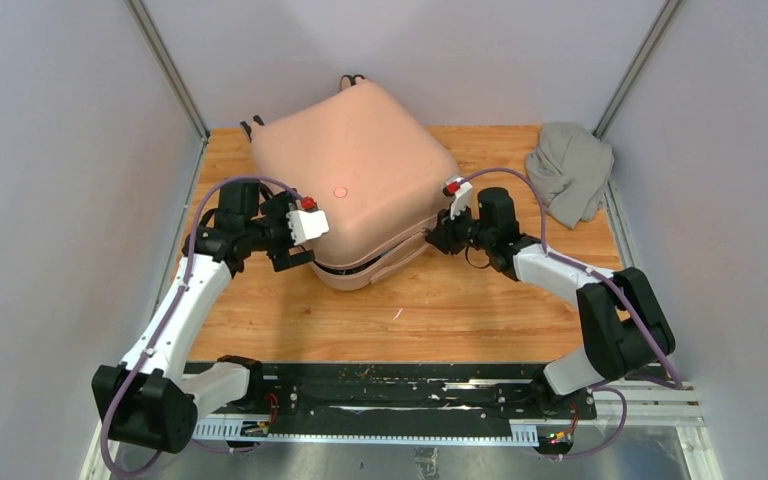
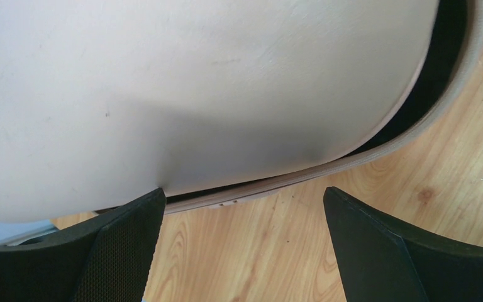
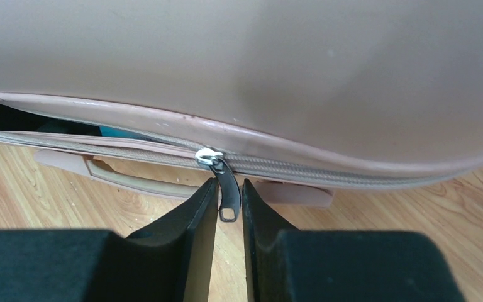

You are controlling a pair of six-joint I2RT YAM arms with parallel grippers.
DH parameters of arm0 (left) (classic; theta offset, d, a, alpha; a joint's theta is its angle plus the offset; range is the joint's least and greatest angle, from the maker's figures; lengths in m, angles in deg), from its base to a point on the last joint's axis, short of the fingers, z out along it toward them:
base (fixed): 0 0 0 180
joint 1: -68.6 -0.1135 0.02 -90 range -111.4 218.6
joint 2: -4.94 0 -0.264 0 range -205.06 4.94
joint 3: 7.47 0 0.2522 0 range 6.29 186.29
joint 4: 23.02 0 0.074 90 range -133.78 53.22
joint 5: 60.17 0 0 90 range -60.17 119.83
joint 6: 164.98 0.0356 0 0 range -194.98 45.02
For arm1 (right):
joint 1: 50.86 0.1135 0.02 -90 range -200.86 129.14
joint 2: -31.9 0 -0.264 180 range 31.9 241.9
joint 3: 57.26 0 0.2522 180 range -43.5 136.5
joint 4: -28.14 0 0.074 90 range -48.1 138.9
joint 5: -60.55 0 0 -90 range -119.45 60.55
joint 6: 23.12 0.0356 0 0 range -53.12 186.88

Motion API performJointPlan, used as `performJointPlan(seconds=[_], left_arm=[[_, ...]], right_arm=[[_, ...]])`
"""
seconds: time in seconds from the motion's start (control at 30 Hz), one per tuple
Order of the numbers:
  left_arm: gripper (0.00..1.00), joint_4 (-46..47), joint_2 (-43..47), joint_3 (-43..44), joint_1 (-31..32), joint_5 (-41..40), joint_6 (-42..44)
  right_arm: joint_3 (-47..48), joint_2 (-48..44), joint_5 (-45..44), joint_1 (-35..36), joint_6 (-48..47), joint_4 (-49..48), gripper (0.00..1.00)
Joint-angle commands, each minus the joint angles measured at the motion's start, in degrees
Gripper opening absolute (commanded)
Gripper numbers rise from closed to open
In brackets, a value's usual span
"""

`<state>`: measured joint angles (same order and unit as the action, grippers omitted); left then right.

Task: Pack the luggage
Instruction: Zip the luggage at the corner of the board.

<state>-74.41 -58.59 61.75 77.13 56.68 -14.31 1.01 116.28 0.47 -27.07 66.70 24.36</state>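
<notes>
At worktop [image 1: 460, 310] centre, luggage [image 1: 360, 170] is lying folded shut, seam [image 1: 380, 265] gaping near | right hand [image 1: 438, 237] is bracketing zipper pull [image 3: 225, 185], nearly pressed together, pinch unconfirmed | left hand [image 2: 243, 192] is hovering spread at left edge | advice: grip pull squarely, drag along seam, left hand pressing down.

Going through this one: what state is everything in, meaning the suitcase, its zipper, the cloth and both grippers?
luggage: lid down, near seam gaping, unzipped there.
zipper pull: hanging down between the right jaws.
grey cloth: crumpled on the table, outside the luggage.
left gripper: jaws wide open, holding nothing.
right gripper: jaws narrowed around the pull; grip unclear.
</notes>
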Motion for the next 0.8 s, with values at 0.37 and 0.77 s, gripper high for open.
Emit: performJointPlan(seconds=[0.37,0.77], left_arm=[[1.00,-1.3,-0.9,0.3,9.8,-3.9,1.5],[1.00,-1.3,-4.3,11.5,10.5,-3.3,-7.2]], right_arm=[[-2.7,-0.3,2.2,-1.6,4.5,-7.0,0.00],[-4.6,-3.4,5.4,-1.5,4.8,-5.3,0.00]])
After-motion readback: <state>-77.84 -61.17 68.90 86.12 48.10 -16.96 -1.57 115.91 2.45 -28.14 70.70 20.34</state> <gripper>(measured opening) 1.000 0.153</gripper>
